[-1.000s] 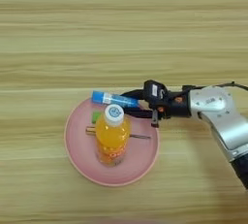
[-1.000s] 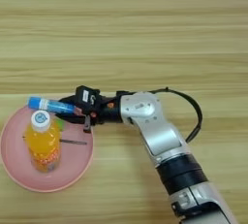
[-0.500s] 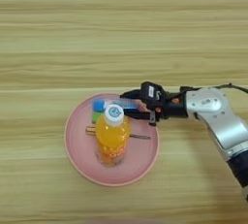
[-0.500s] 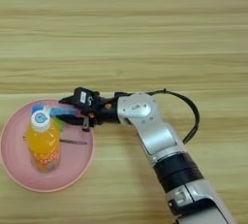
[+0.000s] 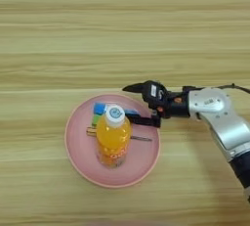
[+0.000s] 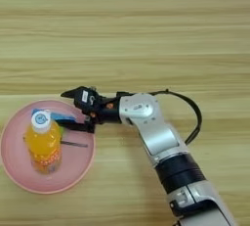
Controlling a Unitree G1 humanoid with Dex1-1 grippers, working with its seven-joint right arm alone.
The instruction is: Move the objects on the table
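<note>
I see claw (image 5: 133, 103) spread wide, released, over right rim of pink plate (image 5: 78, 156); juice bottle (image 5: 113, 138) upright mid-plate, blue tube (image 5: 100, 108) behind. Counter (image 5: 122, 29) beyond lies bare.

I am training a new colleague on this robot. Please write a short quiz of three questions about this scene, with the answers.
1. True or false: the orange-juice bottle stands upright on the pink plate.
2. The blue tube lies: A) on the plate; B) on the bare table.
3. Are the fingers of the right gripper open or shut?

Key: 1 true; 2 A; 3 open, holding nothing.
</note>
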